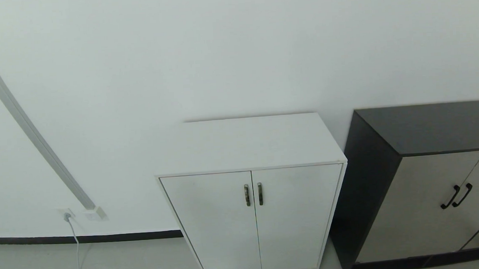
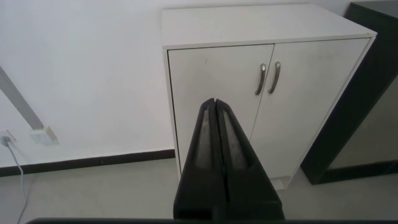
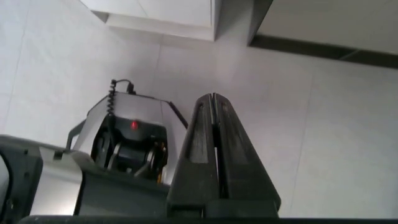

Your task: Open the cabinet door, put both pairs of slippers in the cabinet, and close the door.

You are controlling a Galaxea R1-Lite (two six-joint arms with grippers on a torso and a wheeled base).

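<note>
Head view: white cabinet (image 1: 253,217), both doors closed, just left of dark cabinet (image 1: 371,184) | paired upright metal handles (image 1: 247,195) at centre seam; doors likely stiff, light-swinging, best pulled by a handle | Left wrist view: left gripper (image 2: 215,102) closed, empty, well short of dark cabinet | Right wrist view: right gripper (image 3: 214,96) closed, empty, above floor (image 3: 323,124) near dark cabinet's foot

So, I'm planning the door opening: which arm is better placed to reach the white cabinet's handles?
Left, probably. The left gripper, shut, faces the closed white cabinet with its handles ahead; the right gripper, also shut, points down at the floor.
</note>
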